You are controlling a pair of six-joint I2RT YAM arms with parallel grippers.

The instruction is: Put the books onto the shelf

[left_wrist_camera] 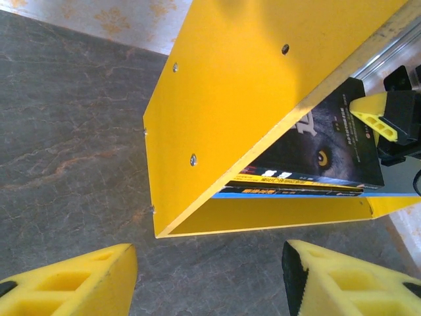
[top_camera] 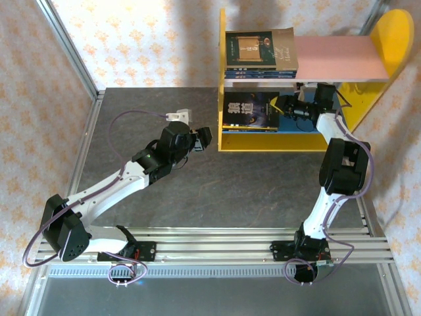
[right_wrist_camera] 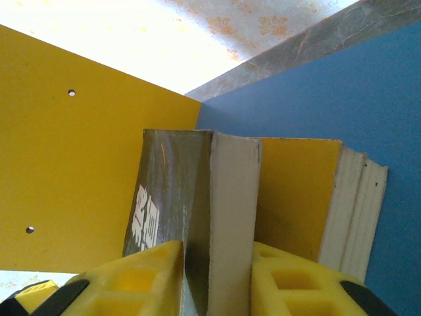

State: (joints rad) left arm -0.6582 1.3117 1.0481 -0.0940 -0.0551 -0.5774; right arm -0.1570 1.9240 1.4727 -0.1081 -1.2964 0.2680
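The shelf (top_camera: 222, 79) stands at the table's back right, with yellow side panels, a pink board (top_camera: 339, 56) and a blue board (top_camera: 299, 122). A stack of books (top_camera: 260, 49) lies on the pink board, a brown one with a framed picture on top. The dark blue wolf book (top_camera: 248, 108) lies on other books on the blue board. My right gripper (right_wrist_camera: 217, 276) straddles that book's edge (right_wrist_camera: 171, 191), jaws slightly apart, its cover sprung away from the pages. A yellow book (right_wrist_camera: 296, 191) lies under it. My left gripper (left_wrist_camera: 210, 276) hangs open and empty over the table, just short of the shelf's side panel (left_wrist_camera: 243, 99).
A small white object (top_camera: 179, 116) is mounted on the left arm's wrist. Aluminium rails (top_camera: 217, 247) run along the near edge. Patterned walls close in the back and sides.
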